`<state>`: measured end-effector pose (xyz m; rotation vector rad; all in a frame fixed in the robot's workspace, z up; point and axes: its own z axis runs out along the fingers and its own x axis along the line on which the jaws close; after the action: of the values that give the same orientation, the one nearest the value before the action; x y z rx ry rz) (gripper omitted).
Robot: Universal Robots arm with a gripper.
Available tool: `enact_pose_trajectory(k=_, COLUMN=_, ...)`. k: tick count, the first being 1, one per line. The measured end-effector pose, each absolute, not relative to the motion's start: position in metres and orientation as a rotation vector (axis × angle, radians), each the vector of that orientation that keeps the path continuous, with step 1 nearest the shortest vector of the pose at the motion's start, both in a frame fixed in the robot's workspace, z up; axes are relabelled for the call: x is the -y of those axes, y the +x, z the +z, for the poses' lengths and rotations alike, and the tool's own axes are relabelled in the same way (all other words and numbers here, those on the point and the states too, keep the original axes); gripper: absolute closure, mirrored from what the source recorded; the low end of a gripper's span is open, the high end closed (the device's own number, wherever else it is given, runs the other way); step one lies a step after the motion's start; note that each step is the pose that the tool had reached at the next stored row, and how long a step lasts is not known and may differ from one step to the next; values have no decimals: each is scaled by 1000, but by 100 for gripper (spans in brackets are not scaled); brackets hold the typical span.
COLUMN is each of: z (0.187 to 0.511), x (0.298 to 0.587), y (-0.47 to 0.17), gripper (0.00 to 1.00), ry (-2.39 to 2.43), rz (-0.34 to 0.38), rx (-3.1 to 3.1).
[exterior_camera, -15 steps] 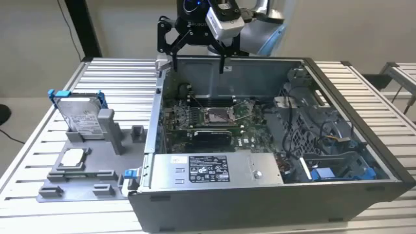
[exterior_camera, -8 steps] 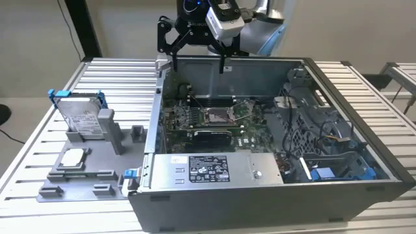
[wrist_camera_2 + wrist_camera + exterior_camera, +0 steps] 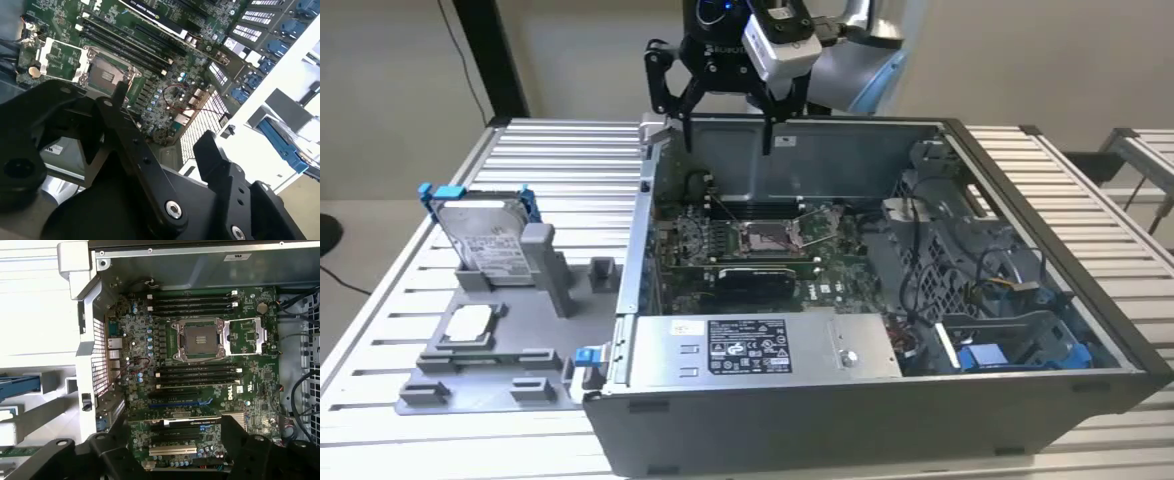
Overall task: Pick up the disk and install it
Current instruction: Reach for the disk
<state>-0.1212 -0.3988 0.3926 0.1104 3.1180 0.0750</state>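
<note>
The disk (image 3: 488, 240) stands upright in a grey holder (image 3: 547, 265) on the table at the exterior view's left, outside the computer case. It is silver-grey with a white label and a blue frame. In the first wrist view its blue frame edge (image 3: 20, 384) pokes in beside the case wall. My gripper (image 3: 724, 125) hangs open over the case's back wall, above the motherboard (image 3: 747, 240) and well apart from the disk. Nothing is between its black fingers in both wrist views, where the gripper (image 3: 162, 117) (image 3: 175, 422) spreads over the circuit board.
The open computer case (image 3: 627, 290) takes up the middle of the slatted metal table (image 3: 560, 150). A grey power supply box (image 3: 747, 350) lies along its front. A drive bay with blue clips (image 3: 987, 355) sits at the right. A small square chip (image 3: 470, 320) rests on the grey fixture.
</note>
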Motion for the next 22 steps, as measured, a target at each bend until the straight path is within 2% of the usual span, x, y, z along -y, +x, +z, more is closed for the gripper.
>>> enact_pose_trajectory(k=22, z=393, x=399, y=-121, gripper=100, ry=111, rz=75, rx=-3118)
